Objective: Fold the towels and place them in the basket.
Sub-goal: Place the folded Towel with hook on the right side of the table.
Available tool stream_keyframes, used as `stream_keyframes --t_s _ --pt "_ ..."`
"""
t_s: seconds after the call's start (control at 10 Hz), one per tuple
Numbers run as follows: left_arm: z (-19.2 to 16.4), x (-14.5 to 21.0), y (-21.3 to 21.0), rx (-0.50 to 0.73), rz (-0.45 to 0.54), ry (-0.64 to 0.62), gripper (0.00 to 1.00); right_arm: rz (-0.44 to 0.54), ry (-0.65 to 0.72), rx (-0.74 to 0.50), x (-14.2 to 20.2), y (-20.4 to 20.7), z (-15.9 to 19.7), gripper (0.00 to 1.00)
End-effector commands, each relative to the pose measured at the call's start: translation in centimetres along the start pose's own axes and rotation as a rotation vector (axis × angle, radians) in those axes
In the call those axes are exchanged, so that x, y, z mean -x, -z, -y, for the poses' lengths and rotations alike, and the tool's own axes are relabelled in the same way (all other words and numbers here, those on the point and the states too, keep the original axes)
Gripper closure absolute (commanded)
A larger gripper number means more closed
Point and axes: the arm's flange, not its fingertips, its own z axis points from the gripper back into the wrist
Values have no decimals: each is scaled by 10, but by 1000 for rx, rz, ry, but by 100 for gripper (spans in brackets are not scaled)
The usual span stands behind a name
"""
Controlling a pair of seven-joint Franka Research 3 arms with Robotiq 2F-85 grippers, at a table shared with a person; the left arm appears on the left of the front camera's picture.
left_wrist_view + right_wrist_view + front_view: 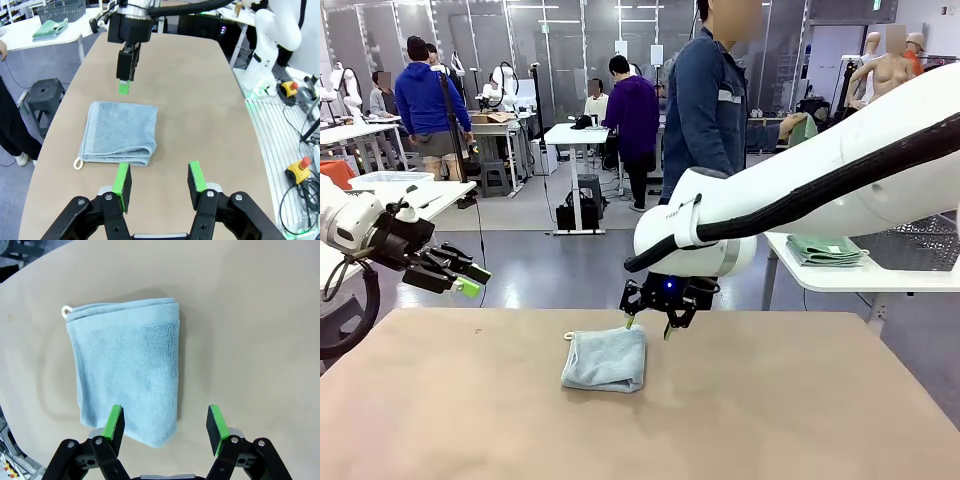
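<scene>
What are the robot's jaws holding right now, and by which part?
Nothing is held. The right gripper hovers over the folded blue towel, jaws open and empty. The left gripper is off to the side, jaws open too.

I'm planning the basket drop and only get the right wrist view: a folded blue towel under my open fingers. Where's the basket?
Observer: The basket stands on a white side table, off the main table's far right corner.
Operator: And the other arm, is it in my way?
Observer: The left gripper is open and raised at the table's left side, pointing toward the light blue towel without touching it.
</scene>
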Motion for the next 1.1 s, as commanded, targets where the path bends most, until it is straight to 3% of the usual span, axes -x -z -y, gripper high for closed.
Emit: stream_keyframes --t_s 0.0,1.0 --pt "3 -1 0 -5 -1 7 41 12 -8 -31 5 18 5 17" --pt "3 -1 0 -5 -1 7 41 30 -26 -89 7 59 16 20"
